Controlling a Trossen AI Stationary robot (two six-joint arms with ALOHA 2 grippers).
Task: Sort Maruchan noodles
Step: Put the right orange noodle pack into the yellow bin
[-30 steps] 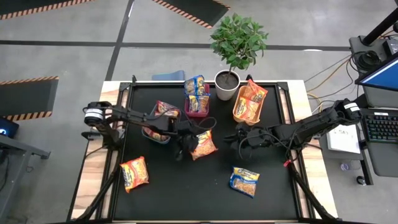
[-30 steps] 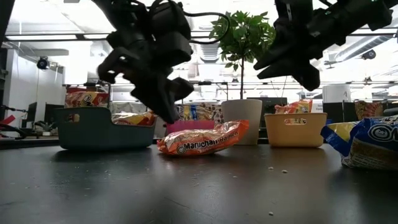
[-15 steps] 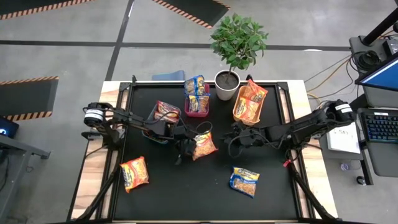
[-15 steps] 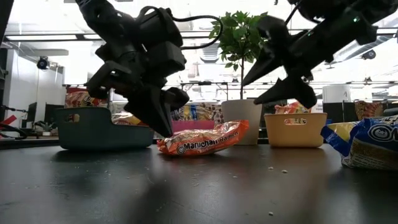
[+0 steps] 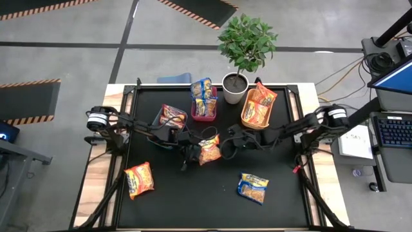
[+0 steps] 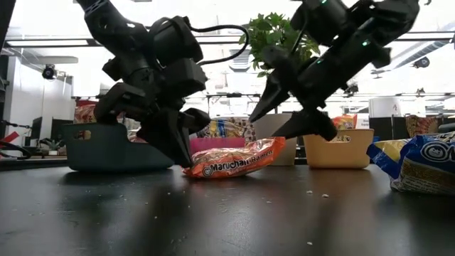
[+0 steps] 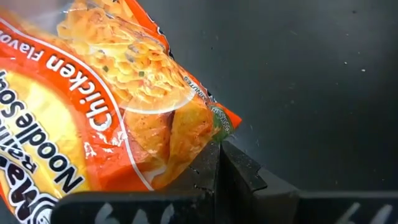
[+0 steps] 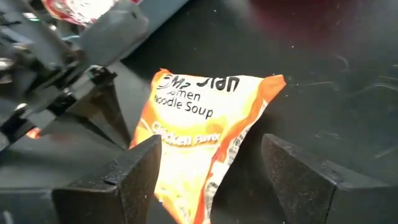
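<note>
Reaching: right gripper (image 5: 226, 145) comes in from the right side of the table, fingers spread wide and holding nothing; in its wrist view the orange packet (image 8: 202, 140) lies straight ahead, framed by the two fingers (image 8: 134, 177).
Packet: orange chicken noodles (image 5: 209, 150) flat on the mat near the middle, long axis running roughly fore and aft, one corner lifted in the low view (image 6: 231, 161).
Left gripper: (image 5: 191, 154) shut, tips down on the mat, touching the packet's left edge (image 7: 134, 118); it grips nothing that I can see.
Nearer arm: both are at the packet; only the right one looks set to close on it, I judge.
Other packets: blue one (image 5: 252, 187) and orange one (image 5: 139, 179) nearer the front edge, well apart.
Surface: black mat (image 5: 193, 200), a few crumbs.
Bins: teal (image 6: 114, 146), pink (image 5: 205, 106), orange (image 5: 256, 111) along the far side, packets in each.
Room: potted plant (image 5: 244, 48), grey floor.
</note>
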